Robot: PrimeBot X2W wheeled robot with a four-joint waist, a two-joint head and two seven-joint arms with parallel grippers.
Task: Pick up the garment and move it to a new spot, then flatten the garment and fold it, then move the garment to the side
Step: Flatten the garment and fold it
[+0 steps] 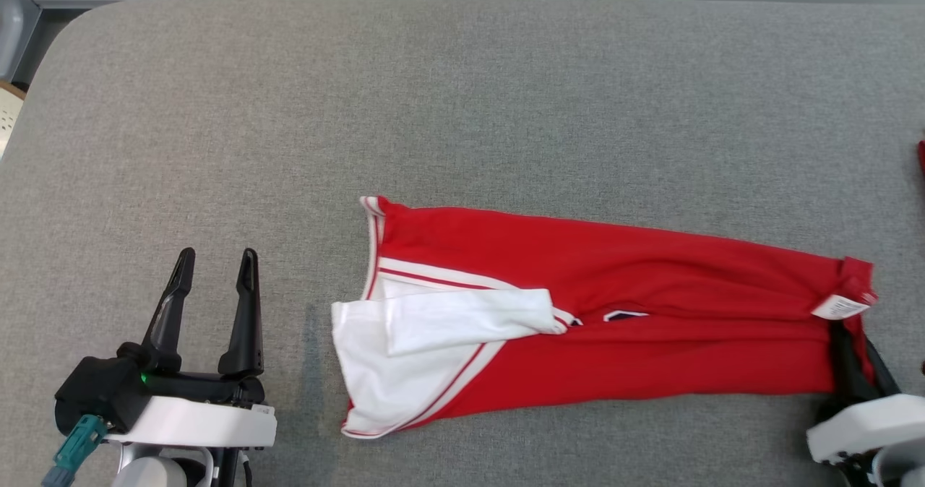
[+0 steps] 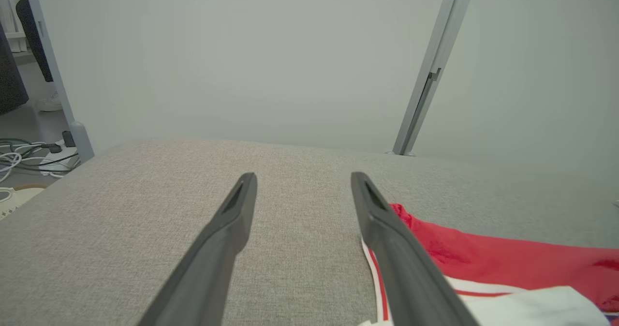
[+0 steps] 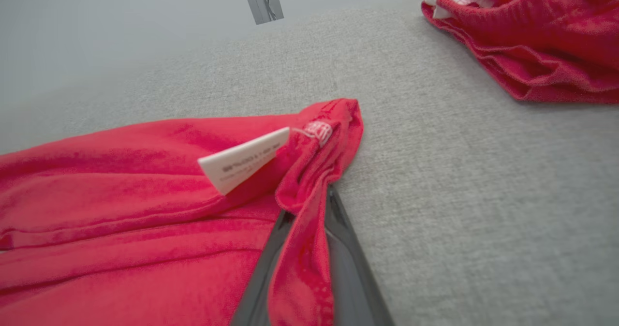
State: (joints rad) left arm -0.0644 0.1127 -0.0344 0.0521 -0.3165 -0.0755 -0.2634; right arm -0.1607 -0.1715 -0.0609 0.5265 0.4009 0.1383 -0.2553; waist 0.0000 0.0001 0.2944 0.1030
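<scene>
A red garment with white trim and a white panel lies stretched across the grey padded table, its white end to the left. At its right end, beside a white label, my right gripper is shut on the red edge. In the right wrist view the cloth runs pinched between that gripper's two dark fingers, whose tips it hides. My left gripper stands open and empty at the lower left, a short way left of the garment. The left wrist view shows its gripper over bare table, the red and white hem just to its right.
A second red garment lies bunched on the table beyond my right gripper, just showing at the right edge. The table's rounded far-left corner drops off toward cables on the floor. Bare table spreads behind and left of the garment.
</scene>
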